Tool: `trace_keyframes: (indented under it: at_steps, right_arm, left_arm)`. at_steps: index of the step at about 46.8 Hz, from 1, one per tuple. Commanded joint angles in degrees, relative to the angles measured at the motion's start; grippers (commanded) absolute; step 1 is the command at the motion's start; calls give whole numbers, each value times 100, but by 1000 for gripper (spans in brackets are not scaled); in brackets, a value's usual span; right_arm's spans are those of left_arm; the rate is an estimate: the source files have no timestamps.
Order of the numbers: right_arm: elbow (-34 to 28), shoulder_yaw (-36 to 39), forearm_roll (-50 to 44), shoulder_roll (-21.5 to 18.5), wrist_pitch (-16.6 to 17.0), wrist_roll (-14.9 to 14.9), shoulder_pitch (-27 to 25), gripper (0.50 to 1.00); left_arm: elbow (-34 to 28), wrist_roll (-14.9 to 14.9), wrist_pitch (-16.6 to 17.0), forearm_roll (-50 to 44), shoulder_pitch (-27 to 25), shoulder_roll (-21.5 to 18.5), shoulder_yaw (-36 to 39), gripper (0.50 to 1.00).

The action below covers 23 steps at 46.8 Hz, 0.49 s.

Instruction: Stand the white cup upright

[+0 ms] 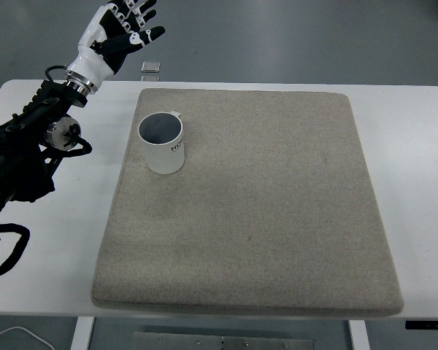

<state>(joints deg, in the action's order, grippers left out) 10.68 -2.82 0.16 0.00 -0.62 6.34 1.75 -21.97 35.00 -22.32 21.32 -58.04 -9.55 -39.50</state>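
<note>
A white cup [163, 143] stands upright on the beige mat [263, 204], near the mat's far left corner, its dark inside open to the camera. My left hand [124, 28] is raised high above the table's far left edge, well clear of the cup, with its fingers spread and nothing in them. The black left arm [29, 153] runs down along the left edge. The right arm is out of view.
The mat covers most of the white table [416, 146]. A small grey object [151, 67] lies on the floor beyond the table's far edge. A black cable loop [4, 251] hangs at the left edge.
</note>
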Motion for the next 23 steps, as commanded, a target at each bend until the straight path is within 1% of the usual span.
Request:
trace_keyframes:
  at_steps: [1, 3, 12, 23]
  right_arm:
    - [-4, 0, 1, 0, 0, -1, 1, 930]
    - [-5, 0, 1, 0, 0, -1, 1, 930]
    - [-4, 0, 1, 0, 0, -1, 1, 930]
    - [-4, 0, 1, 0, 0, -1, 1, 930]
  left_arm:
    - [26, 0, 341, -224, -50, 164, -13, 992]
    - [26, 0, 439, -391, -59, 208, -13, 992]
    - [8, 0, 448, -1234, -59, 217, -13, 992]
    - [34, -2, 500, -1525, 3, 217, -66, 992]
